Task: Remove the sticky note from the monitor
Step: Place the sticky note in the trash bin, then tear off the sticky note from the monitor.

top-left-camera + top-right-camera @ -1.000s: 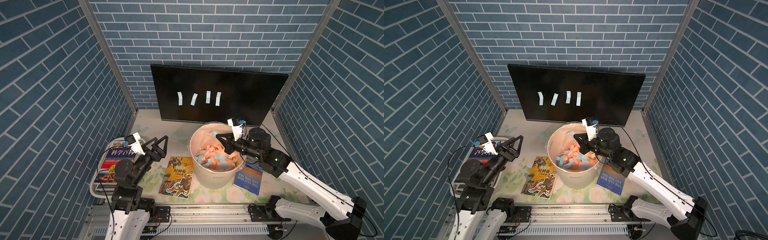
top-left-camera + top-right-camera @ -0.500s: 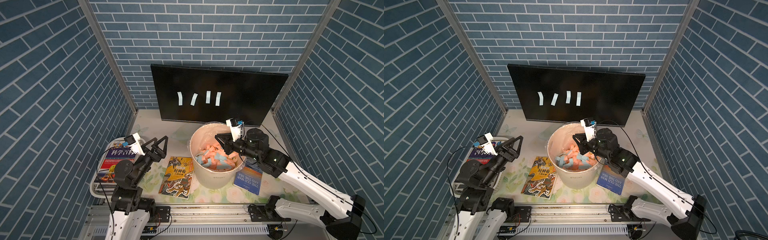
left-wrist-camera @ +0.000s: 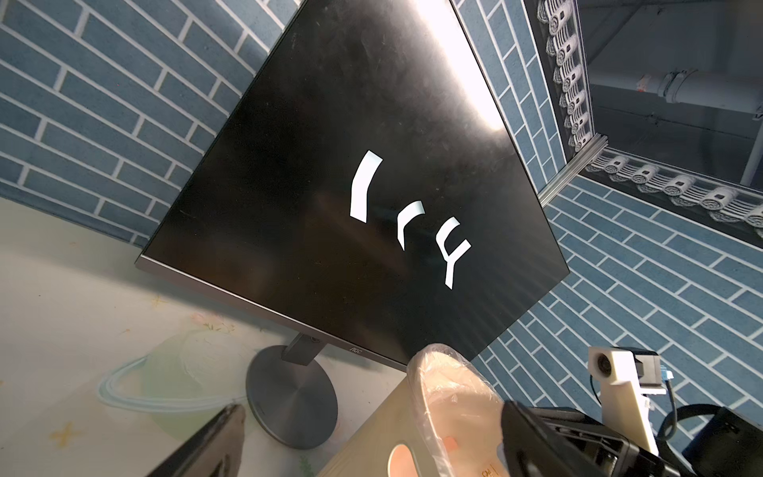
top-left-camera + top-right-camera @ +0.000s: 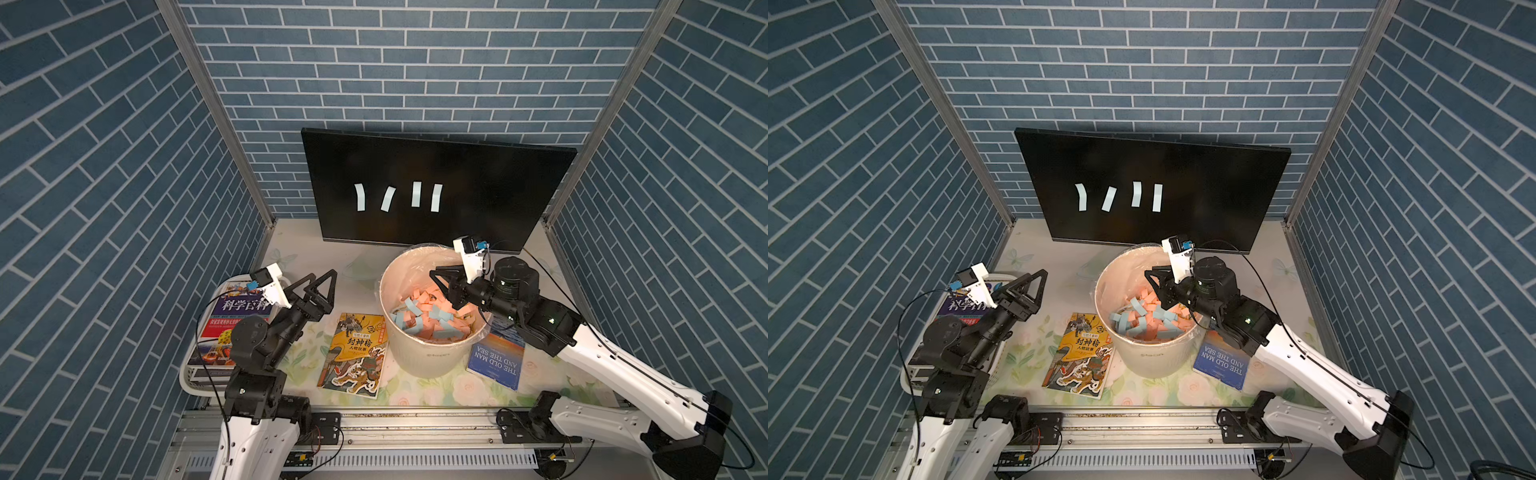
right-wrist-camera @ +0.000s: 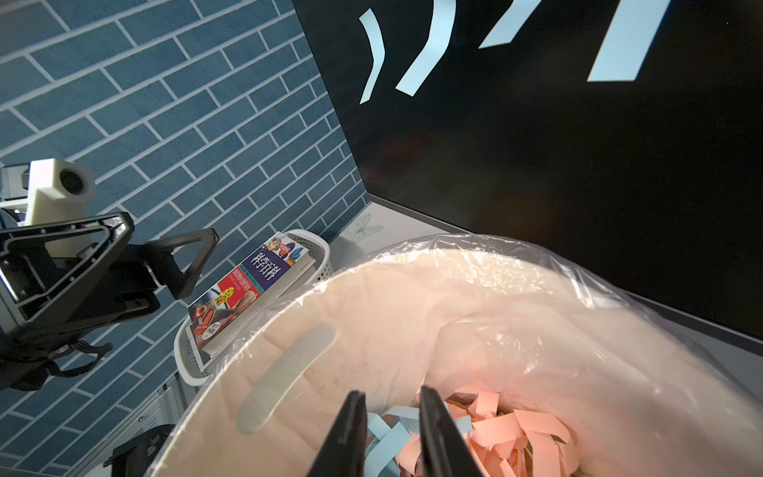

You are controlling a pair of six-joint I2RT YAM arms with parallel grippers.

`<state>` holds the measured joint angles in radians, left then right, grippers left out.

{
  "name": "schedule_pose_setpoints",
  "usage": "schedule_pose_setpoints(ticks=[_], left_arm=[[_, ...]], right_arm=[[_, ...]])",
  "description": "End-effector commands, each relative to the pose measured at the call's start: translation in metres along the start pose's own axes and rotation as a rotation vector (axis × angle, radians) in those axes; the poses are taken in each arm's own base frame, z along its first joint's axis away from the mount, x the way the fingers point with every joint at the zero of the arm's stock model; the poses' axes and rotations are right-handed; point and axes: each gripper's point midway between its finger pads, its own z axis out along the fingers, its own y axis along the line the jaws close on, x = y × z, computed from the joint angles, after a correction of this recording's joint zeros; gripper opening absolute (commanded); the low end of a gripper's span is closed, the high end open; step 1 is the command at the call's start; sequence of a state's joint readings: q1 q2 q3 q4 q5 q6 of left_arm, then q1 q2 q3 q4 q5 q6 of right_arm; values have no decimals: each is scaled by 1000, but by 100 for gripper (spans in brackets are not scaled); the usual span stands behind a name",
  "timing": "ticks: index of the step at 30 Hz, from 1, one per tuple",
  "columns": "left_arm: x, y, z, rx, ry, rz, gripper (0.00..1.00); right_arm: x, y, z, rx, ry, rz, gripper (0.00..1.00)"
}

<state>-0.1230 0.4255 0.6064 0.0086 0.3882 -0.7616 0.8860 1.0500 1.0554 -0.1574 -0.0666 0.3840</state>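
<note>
1. Your monitor [image 4: 490, 195] stands upright in the upper centre of both top views, against the back wall, with its screen dark.
2. The white bin [image 4: 432, 357] sits just below the monitor in the frame. It is lined with clear plastic and holds pink and blue paper strips.
3. Your right gripper [image 5: 390, 413] hangs over the bin's opening. Its fingers stand a narrow gap apart with nothing between them.
4. Your left gripper [image 4: 319, 277] is left of the bin in the frame, fingers spread wide and empty.
5. A yellow book [image 4: 355, 353] lies flat just left of the bin. A blue book [image 4: 496, 359] lies at the bin's lower right. A third book [image 4: 237, 316] rests in the white basket [image 4: 187, 374] at lower left.
6. Four pale sticky notes [image 4: 416, 194] are stuck in a row on the screen, left of its centre.
</note>
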Motion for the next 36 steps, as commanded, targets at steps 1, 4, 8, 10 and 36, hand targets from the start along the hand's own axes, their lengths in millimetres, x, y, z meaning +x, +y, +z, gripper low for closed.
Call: schedule_pose_setpoints(ticks=[1,4,8,10,36], left_arm=[[-1,-6,4,42,-3,-2,100],[-2,-7,8,54,1,-11,100],[-4,-12,14,86,1,-19,100],[-6,-15,18,103,3,-23,100],[-1,-46,105,185,56,-53,100]], right_arm=[[-13,10,-14,-31,-53,-32,28],[-15,11,-20,-38,-74,-35,31],[-16,11,-29,-43,-98,-42,37],[-16,12,-34,-50,-113,-43,41],[2,23,-68,-173,-196,-26,64]])
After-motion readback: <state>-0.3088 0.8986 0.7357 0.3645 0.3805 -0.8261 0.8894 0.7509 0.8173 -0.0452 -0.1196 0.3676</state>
